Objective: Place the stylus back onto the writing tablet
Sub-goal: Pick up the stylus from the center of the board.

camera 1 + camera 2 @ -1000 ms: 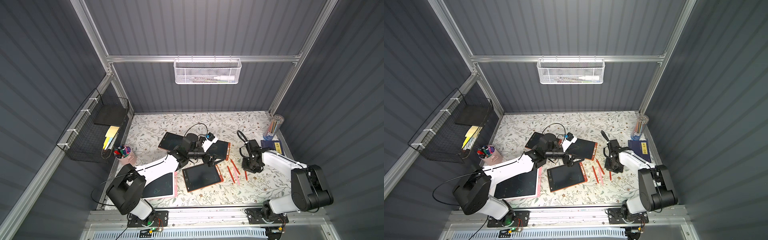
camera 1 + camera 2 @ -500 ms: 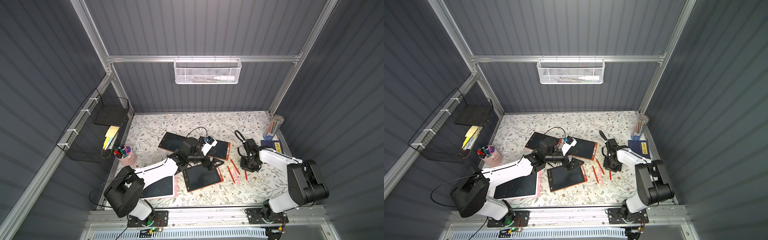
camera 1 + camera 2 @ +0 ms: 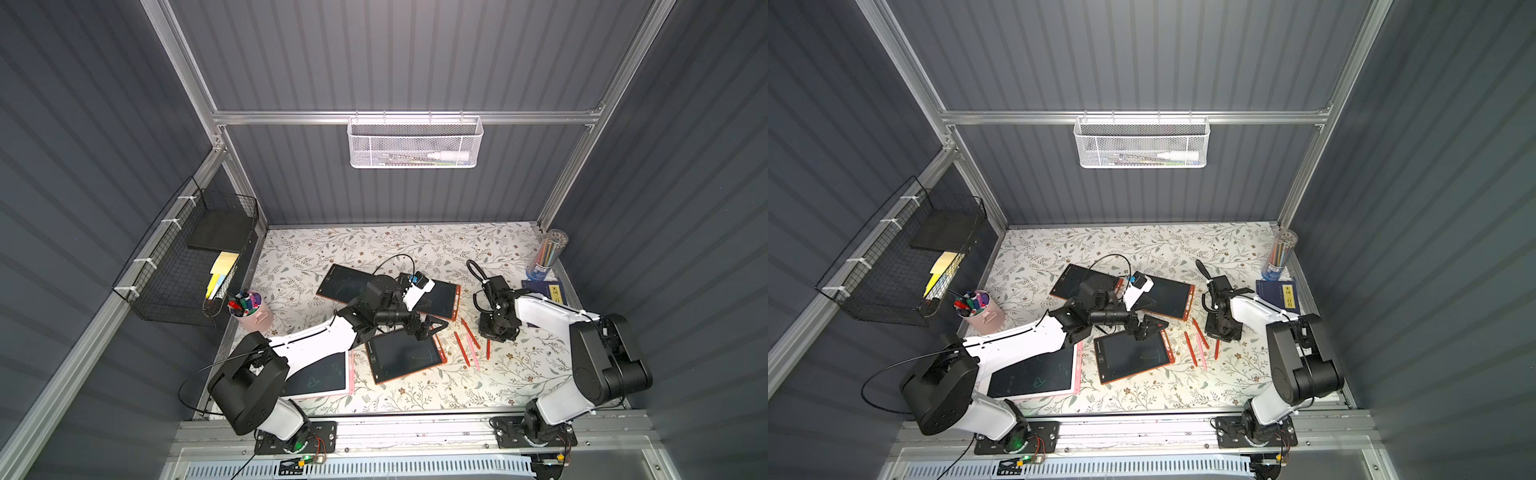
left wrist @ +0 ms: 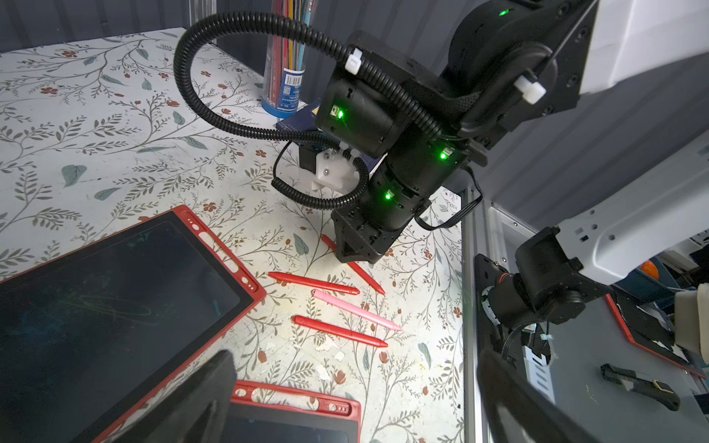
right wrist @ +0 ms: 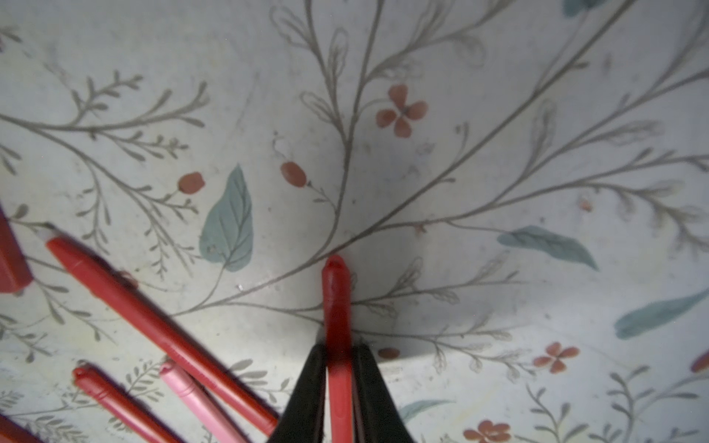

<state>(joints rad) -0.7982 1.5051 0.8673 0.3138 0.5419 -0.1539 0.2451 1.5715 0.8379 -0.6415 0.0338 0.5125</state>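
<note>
Over the last second the right arm point(image 3: 548, 311) has edged toward the middle of the counter point(image 3: 332, 249), and the left arm point(image 3: 316, 336) has reached slightly further over the near tablet. The red stylus point(image 5: 337, 303) lies at the outer edge of a loose group of four, directly under the right hand point(image 5: 340, 347); its long axis runs roughly front to back on the counter and straight out between the fingers, so the pinch falls across its width; it looks to be resting flat, though I cannot tell whether it is just off the surface. The right hand is closed on it, both black fingers point(image 5: 309, 391) pressed to its sides. The red-framed tablet point(image 3: 401, 359) lies from there toward the left arm, beyond the other three styluses point(image 4: 356, 310); the carry, I judge, must pass over them. The left hand point(image 3: 430, 328) hangs above that tablet's far right corner, spread wide and holding nothing; the right arm is plainly the nearer to the stylus.
</note>
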